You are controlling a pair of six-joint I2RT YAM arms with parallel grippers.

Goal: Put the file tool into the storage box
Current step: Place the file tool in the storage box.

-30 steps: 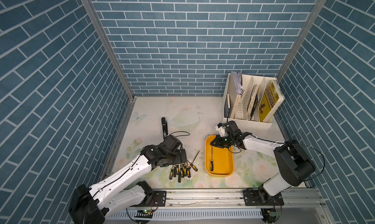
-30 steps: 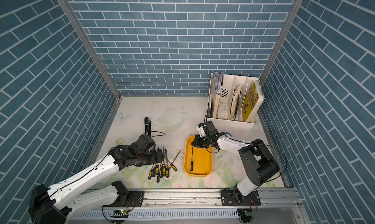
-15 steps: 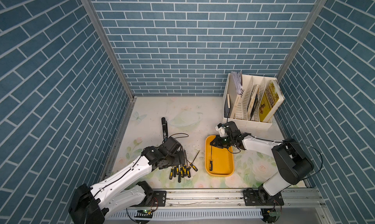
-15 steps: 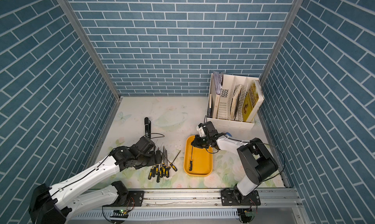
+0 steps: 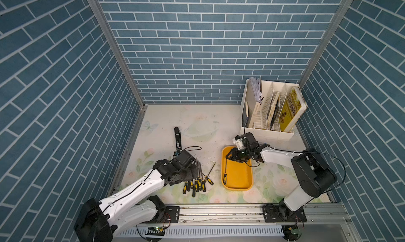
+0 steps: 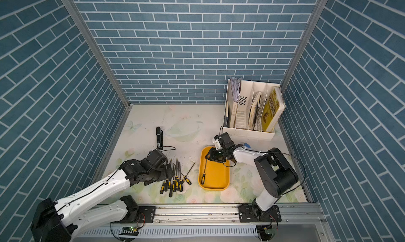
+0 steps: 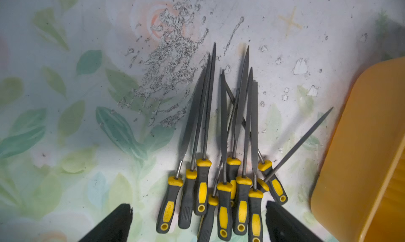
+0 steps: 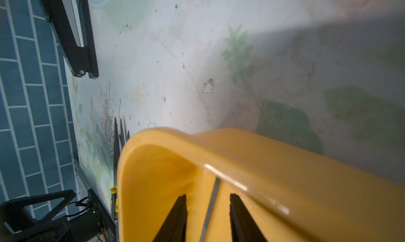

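Robotics test booth: blue brick-print wall panels (image 5: 197, 43) in metal framing enclose a floral tabletop (image 5: 197, 120) and two arms (image 5: 135, 188) on a rail (image 5: 219, 213).

I see 1 slim grey steel file with a black-and-yellow handle (image 5: 225, 170) lying flat in the shallow yellow-orange plastic tray (image 5: 238, 188). Its blade runs between my right gripper (image 8: 208, 195)'s parted fingers, and its handle points away from them.

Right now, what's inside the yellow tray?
One file lies in the yellow storage box. From above, the right claw hides its tip and part of the floor.
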